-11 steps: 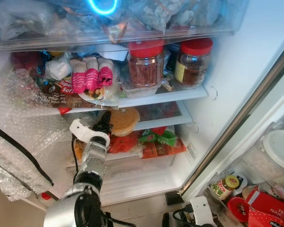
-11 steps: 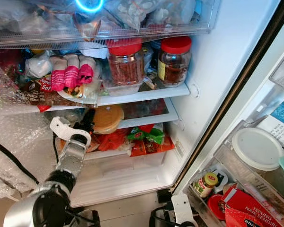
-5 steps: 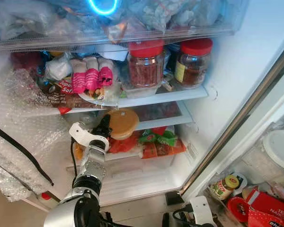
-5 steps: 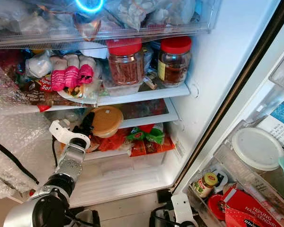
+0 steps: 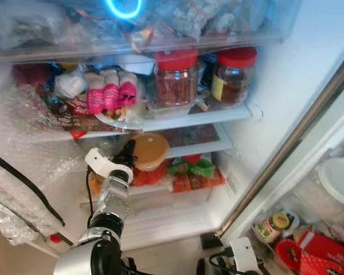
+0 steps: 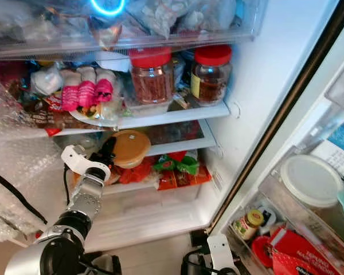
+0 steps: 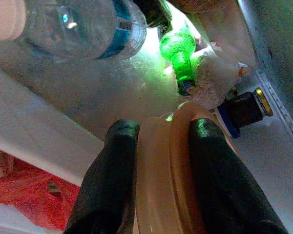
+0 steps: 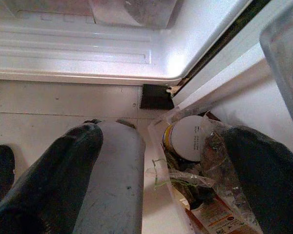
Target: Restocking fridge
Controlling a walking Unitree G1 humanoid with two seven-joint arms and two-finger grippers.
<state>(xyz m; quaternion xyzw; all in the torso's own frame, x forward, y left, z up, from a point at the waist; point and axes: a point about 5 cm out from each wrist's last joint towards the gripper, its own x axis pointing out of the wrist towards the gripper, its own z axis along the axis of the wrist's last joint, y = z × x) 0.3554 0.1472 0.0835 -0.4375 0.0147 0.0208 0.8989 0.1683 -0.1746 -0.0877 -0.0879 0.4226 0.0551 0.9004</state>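
Left wrist view: left gripper (image 7: 161, 161) (fingers clamped) on tan container (image 7: 158, 165).

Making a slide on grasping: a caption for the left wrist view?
Left gripper clamps a round tan lidded container by its rim inside the fridge, green glass bottle behind.
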